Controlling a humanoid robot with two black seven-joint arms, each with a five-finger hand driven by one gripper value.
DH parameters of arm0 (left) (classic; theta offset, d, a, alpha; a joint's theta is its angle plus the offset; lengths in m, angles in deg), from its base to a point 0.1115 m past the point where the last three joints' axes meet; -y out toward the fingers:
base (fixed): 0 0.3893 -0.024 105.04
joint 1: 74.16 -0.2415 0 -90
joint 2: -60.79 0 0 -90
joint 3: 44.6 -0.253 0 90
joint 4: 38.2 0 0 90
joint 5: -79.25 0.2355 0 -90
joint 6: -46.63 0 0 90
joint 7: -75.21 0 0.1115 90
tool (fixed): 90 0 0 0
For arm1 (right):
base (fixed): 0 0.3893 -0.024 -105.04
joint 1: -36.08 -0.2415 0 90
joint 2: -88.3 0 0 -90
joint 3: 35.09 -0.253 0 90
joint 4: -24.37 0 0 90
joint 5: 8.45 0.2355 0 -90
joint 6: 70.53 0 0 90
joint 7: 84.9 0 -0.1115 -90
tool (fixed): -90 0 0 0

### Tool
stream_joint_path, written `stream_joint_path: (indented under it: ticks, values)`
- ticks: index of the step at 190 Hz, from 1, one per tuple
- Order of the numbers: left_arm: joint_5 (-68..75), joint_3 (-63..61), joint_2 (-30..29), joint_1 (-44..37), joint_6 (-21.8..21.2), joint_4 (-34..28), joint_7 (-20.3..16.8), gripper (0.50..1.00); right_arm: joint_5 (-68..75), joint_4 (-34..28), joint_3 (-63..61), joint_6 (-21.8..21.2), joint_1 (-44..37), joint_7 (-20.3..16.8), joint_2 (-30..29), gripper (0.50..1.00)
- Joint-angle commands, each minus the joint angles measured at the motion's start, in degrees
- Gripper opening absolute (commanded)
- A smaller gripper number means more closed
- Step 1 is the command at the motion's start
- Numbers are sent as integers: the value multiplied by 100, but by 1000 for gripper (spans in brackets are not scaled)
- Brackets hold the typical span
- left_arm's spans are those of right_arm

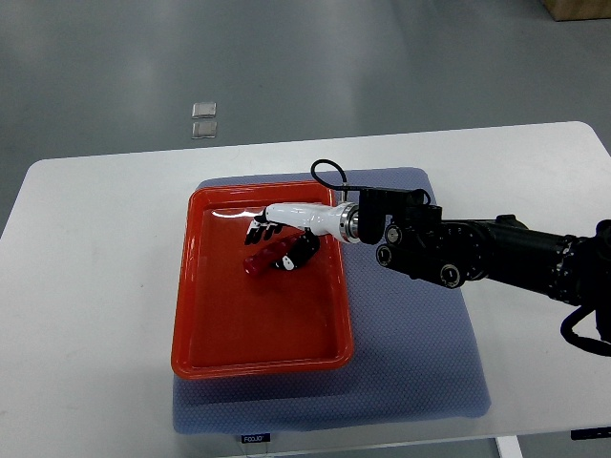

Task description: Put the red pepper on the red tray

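Right hand [283, 232], white shell with black fingertips on a black arm coming in from the right edge, is over the shallow red plastic tray [205, 334]. The small glossy red pepper [260, 261] sits inside the tray, upper-middle area, right under the hand. Black fingers [256, 229] fan out just above the pepper's upper end, and another dark digit curls by its right end. Whether the hand actually grips the pepper or has let it go: cannot tell, the overlap hides the contact (pepper looks low on the tray floor, but that's a guess).

The tray rests on a blue-grey textured mat [420, 363], which lies on the white rounded desk [86, 286]. Left arm is not visible anywhere.

Progress, as a judgement: nearly done. The pepper is already within the tray rim, well away from the edges, so the placing itself looks achieved or a moment off. Left to do: make sure the fingers are clear of the pepper, then lift and pull the arm back to the right without dragging it. Main risk is the pepper catching on a fingertip and rolling (still likely to stay in the tray, the rim would stop it).

Two small clear square items [203, 119] lie on the grey floor beyond the desk, irrelevant.
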Motion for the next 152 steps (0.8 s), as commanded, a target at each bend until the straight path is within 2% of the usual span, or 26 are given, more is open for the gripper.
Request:
stream_joint_path:
  ticks: [1, 19, 30, 75, 103, 115, 152]
  values:
    - [-8, 6, 0, 0, 0, -8, -1, 1000, 8, -2, -15, -6, 0, 0, 0, 789]
    - [-8, 6, 0, 0, -9, -8, -1, 1000, 192, -11, -121, 3, -35, 0, 0, 813]
    - [-8, 6, 0, 0, -9, -8, -1, 1000, 456, -11, -419, -24, -61, 0, 0, 862]
    - [0, 6, 0, 0, 0, 1, -1, 1000, 1730, -29, -2555, -41, 79, -9, 0, 862]
    - [0, -3, 0, 0, 0, 9, -1, 1000, 3374, -108, -4682, -6, 765, -9, 0, 866]
    - [0, 6, 0, 0, 0, 9, -1, 1000, 4085, -90, -5296, -50, 1107, -9, 0, 911]
    - [0, -3, 0, -8, 0, 9, 8, 1000, 5386, -99, -5851, -340, 2197, 9, 0, 913]
